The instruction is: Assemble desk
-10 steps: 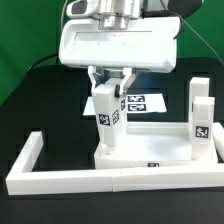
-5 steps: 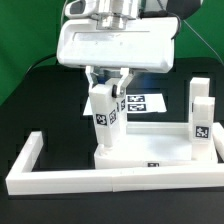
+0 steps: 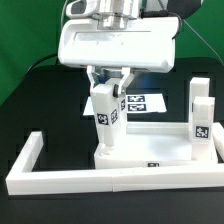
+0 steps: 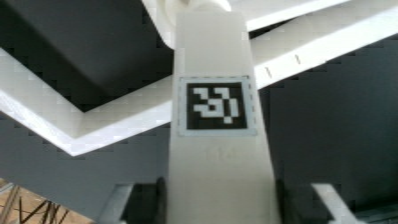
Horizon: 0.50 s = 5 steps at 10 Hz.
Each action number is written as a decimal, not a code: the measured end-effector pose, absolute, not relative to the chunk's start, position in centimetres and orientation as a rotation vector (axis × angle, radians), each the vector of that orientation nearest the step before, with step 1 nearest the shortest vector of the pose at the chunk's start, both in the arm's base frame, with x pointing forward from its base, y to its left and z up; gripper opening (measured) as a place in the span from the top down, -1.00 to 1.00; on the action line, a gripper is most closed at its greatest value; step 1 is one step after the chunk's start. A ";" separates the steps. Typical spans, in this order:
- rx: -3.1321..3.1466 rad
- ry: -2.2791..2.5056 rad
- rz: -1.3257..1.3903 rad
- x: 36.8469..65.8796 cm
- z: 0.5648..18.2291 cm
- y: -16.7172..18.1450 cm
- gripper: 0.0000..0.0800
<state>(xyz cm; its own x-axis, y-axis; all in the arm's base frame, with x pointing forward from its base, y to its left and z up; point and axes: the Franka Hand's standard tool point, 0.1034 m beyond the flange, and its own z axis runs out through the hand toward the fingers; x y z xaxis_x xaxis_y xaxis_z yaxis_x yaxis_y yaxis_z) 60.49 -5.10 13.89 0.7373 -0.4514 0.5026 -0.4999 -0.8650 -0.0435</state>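
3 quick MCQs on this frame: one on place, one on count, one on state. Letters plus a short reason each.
1. Where does the gripped leg stand?
A. on the desk top's corner at the exterior view's left
B. on the marker board
C. outside the frame bars

2. How many legs stand upright at the exterior view's right?
A. none
B. two
C. four

3. What is the gripper doing?
A. open, clear of everything
B. shut on the leg
C. holding the desk top

Key: 1 A, the leg's foot sits on the top's left corner. 2 B, two legs stand there, one behind the other. 3 B, the fingers clamp the leg's upper end, and the wrist view shows the leg between them.
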 end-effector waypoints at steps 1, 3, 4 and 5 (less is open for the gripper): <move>2.839 -0.755 0.783 60.4 14.3 -4.7 0.28; 2.829 -0.754 0.790 59.7 14.7 -5.1 0.28; 2.825 -0.744 0.781 59.5 14.3 -5.1 0.28; 2.821 -0.747 0.778 59.5 14.2 -5.4 0.28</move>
<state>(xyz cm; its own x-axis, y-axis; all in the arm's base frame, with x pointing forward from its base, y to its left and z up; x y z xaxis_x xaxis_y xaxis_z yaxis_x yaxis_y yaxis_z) 59.47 -5.43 14.17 0.7457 -0.4291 0.5097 -0.4917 -0.8707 -0.0137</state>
